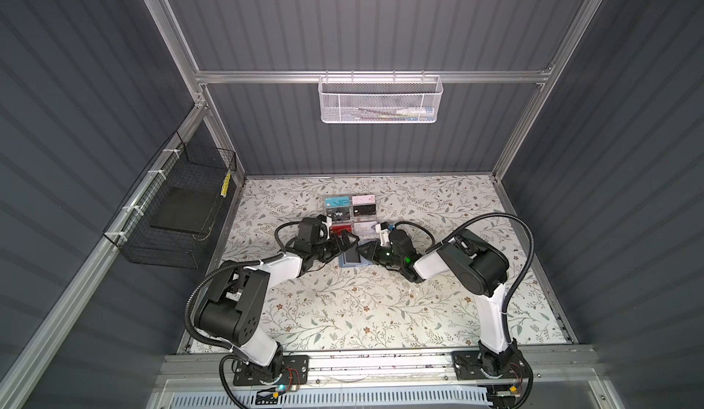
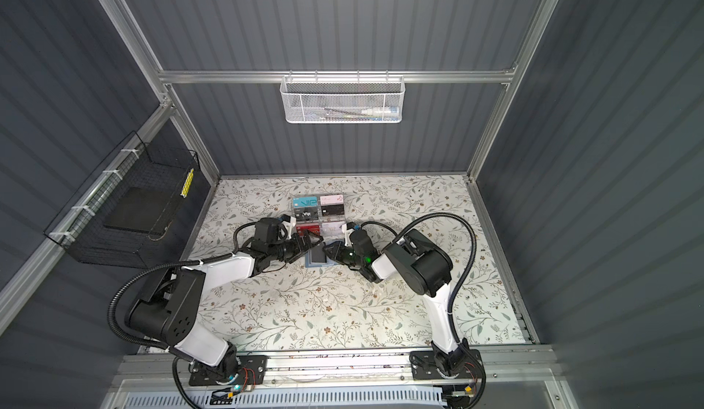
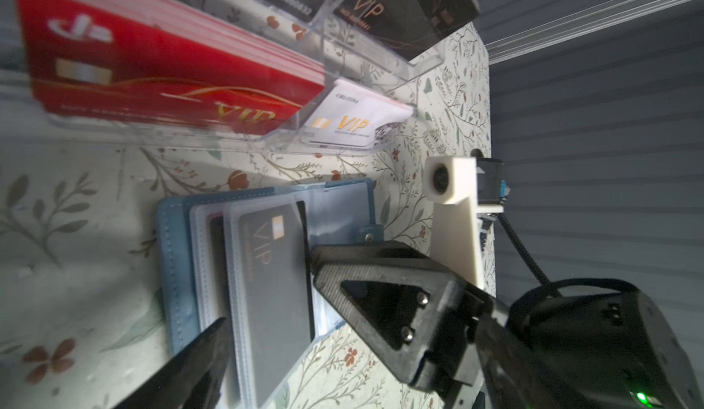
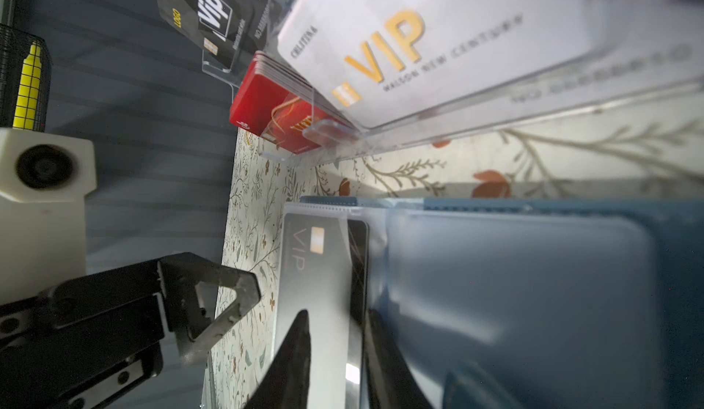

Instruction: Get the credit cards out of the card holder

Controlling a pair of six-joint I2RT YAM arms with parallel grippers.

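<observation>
the right hand point(image 4: 339, 315), narrowly parted, grip unclear, is straddling the long edge of the black vip card point(image 3: 272, 293) in the card holder point(image 3: 171, 266), opposite the wide-open left hand point(image 1: 345, 244).

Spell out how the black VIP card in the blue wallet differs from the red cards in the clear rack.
The black VIP card is near-black with pale lettering; the red cards are bright red with gold lettering. The black VIP card lies flat inside a translucent sleeve of the blue wallet; the red cards lean as a stack in the clear rack. Both carry VIP and a chip.
</observation>
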